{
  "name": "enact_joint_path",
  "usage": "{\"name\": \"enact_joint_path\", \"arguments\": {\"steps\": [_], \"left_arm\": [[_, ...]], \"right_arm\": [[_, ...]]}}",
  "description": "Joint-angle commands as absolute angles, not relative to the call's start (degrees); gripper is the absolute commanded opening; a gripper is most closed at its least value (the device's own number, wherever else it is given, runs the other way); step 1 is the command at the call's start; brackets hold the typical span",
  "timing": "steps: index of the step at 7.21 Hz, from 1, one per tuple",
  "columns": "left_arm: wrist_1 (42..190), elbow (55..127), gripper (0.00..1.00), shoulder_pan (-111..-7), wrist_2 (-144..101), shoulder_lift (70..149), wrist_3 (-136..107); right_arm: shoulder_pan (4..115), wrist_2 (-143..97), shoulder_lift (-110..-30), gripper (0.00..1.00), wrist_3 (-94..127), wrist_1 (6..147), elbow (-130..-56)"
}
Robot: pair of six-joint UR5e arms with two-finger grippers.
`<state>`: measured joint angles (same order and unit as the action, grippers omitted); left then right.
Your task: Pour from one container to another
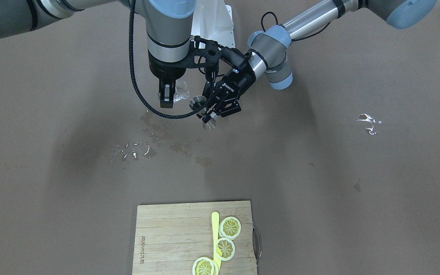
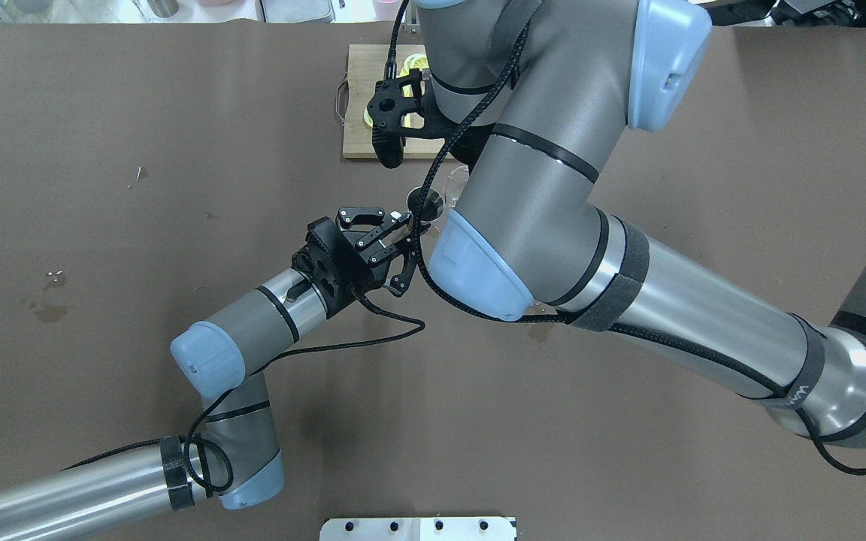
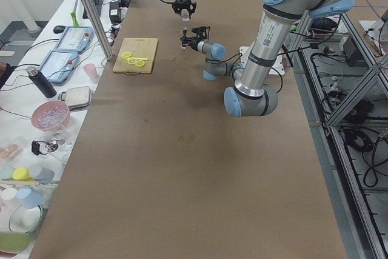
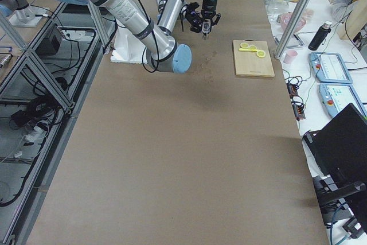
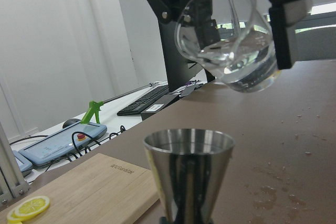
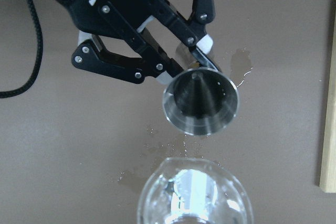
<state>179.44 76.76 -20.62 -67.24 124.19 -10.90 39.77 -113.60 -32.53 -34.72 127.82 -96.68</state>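
Pour pending: glass (image 5: 226, 61) of water clamped, tilted, in right gripper (image 5: 239, 32), 1 o'clock above apparently empty jigger (image 5: 189, 177) clamped by left gripper (image 6: 185, 60).

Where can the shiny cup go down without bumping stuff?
Bare table lies between the puddles and the board, and the board's half away from the lemon slices is free too. It is crowded around the left gripper and right gripper, where the glass tilts near the cup.
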Motion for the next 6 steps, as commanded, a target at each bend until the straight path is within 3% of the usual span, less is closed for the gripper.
{"name": "enact_joint_path", "arguments": {"steps": [1, 6], "left_arm": [[179.47, 76.73, 0.0, -20.65, -67.24, 124.19, -10.9], [179.47, 76.82, 0.0, -20.65, -67.32, 124.19, -10.9]], "right_arm": [[39.03, -112.5, -30.42, 0.0, -34.72, 128.58, -93.45], [38.15, -107.86, -26.56, 0.0, -34.72, 134.81, -91.24]]}}
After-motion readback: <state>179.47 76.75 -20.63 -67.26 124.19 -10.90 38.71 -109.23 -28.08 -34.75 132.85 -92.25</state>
